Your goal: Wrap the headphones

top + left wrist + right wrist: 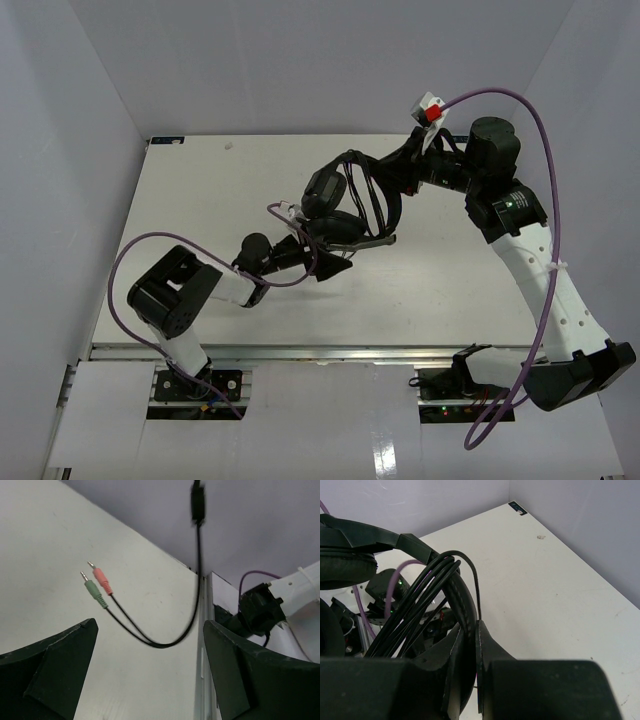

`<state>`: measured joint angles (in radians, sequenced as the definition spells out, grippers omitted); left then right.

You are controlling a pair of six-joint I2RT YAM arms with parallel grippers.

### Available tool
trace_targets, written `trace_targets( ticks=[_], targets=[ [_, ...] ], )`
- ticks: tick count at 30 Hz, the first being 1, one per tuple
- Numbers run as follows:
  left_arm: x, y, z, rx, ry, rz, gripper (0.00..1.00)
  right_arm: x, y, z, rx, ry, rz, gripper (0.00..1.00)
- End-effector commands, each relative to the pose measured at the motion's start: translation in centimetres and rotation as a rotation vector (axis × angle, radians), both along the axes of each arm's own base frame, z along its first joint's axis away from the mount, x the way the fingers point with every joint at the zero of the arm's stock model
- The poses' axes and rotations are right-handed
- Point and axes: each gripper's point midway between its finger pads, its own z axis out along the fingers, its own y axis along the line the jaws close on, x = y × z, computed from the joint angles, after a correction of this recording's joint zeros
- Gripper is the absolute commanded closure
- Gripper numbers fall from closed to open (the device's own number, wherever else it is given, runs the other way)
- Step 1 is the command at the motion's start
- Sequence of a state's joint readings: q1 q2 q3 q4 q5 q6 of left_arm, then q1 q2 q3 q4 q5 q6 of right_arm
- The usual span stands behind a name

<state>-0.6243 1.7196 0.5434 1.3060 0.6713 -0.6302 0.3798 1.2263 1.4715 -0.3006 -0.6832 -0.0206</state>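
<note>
Above the middle of the table (pixel 200 180), the right gripper (pixel 469 645) is clamped on the headband (pixel 465 597) of the headphones (pixel 325 190), cable (pixel 417 597) looped around it, while the left gripper (pixel 150 625), fingers wide apart, should catch the hanging tail near its plugs (pixel 99 584), I think.

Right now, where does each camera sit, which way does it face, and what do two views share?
Top external: above and behind, facing down at the table; both arms show.
Left wrist: faces plugs past open left gripper.
Right wrist: faces along right gripper, shut on headphones.
Shared: headphones, in top and right wrist.
</note>
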Motion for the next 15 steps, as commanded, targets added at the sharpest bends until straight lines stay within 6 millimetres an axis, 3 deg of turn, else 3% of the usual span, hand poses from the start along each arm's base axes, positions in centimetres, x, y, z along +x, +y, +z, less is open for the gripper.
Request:
trace_targets(
  ticks=[1, 7, 11, 15],
  targets=[
    [1.4, 0.6, 7.1, -0.106, -0.315, 0.100, 0.03, -1.2, 0.0, 3.7, 0.084, -0.077, 0.029, 0.92],
    [1.4, -1.1, 6.8, -0.109, -0.300, 0.066, 0.12, -1.1, 0.1, 3.6, 0.092, -0.062, 0.035, 0.92],
    [1.9, -2.2, 7.1, -0.105, -0.349, 0.122, 0.10, -1.2, 0.0, 3.6, 0.095, -0.057, 0.038, 0.92],
    [4.2, -0.5, 8.0, -0.094, -0.411, 0.338, 0.05, -1.3, -0.1, 3.7, 0.095, -0.060, 0.036, 0.92]
  ],
)
